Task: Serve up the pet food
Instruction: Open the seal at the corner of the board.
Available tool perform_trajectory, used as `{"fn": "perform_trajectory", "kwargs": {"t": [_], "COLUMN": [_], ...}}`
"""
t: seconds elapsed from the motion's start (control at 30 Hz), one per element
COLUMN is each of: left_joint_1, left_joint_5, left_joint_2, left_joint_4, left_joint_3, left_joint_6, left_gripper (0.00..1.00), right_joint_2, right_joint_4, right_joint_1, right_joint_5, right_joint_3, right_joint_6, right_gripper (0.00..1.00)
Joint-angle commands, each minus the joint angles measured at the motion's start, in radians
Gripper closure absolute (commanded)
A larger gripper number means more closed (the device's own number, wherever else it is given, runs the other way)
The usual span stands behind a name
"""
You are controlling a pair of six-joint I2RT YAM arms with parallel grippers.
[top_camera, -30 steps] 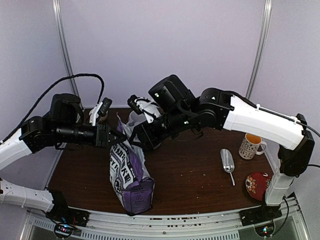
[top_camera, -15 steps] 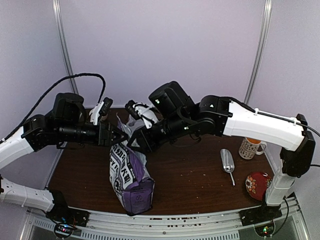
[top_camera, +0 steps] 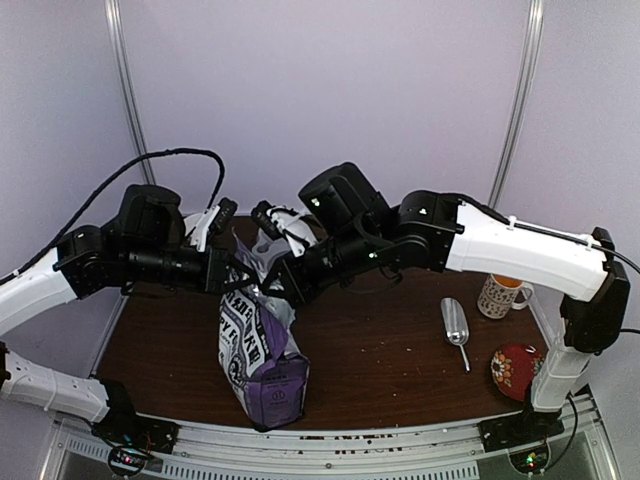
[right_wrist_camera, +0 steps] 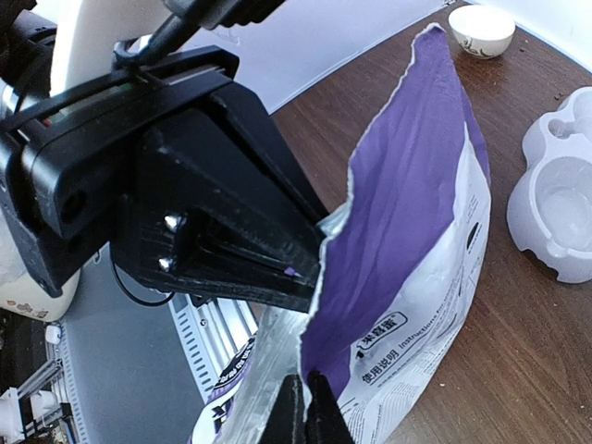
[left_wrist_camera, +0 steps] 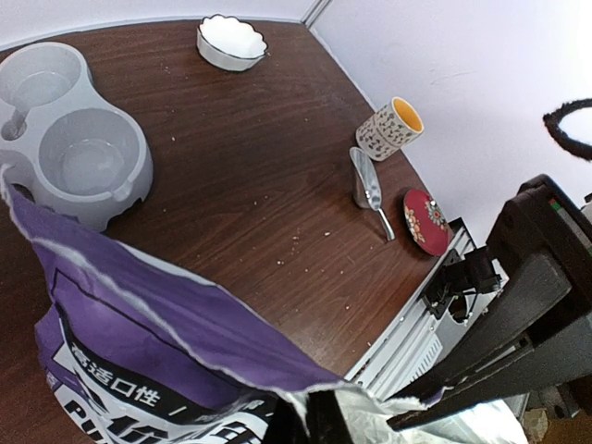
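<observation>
A purple pet food bag [top_camera: 262, 345] stands upright left of the table's middle, its torn top open. My left gripper [top_camera: 233, 273] comes in from the left and is shut on the near-left lip of the bag's mouth [left_wrist_camera: 139, 314]; its tips [left_wrist_camera: 302, 413] pinch the foil edge. My right gripper [top_camera: 277, 281] reaches in from the right and is shut on the opposite lip; its tips [right_wrist_camera: 306, 387] clamp the torn purple edge [right_wrist_camera: 416, 203]. The two grippers face each other, a few centimetres apart. The pet food itself is hidden inside the bag.
A grey double bowl [left_wrist_camera: 92, 162] sits behind the bag, with a small white bowl [left_wrist_camera: 231, 42] farther back. To the right lie a metal scoop [top_camera: 455, 325], a patterned mug [top_camera: 500, 292] and a red plate [top_camera: 517, 368]. Crumbs dot the brown table [top_camera: 380, 350].
Both grippers were open beside the bag's top. The left one has moved right onto the lip, and both have closed on the bag's edges.
</observation>
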Motion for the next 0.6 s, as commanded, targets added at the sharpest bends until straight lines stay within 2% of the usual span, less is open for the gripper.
{"fn": "perform_trajectory", "kwargs": {"t": [0.0,0.17,0.37,0.57], "left_joint_1": [0.008,0.001,-0.066,-0.077], "left_joint_5": [0.025,0.081,0.106,0.114], "left_joint_2": [0.024,0.041,0.065,0.05], "left_joint_4": [0.027,0.038,0.038,0.021], "left_joint_3": [0.035,0.044,0.085,0.091], "left_joint_6": [0.044,0.049,0.081,0.104], "left_gripper": [1.0,1.0,1.0,1.0], "right_joint_2": [-0.034,-0.068,-0.107,-0.154], "right_joint_4": [0.01,0.003,-0.001,0.012], "right_joint_1": [0.014,0.026,0.054,0.093], "right_joint_5": [-0.046,-0.024,0.007,0.055], "right_joint_3": [-0.01,-0.014,-0.056,-0.109], "right_joint_6": [0.007,0.033,0.092,0.15], "right_gripper": [1.0,1.0,1.0,1.0]}}
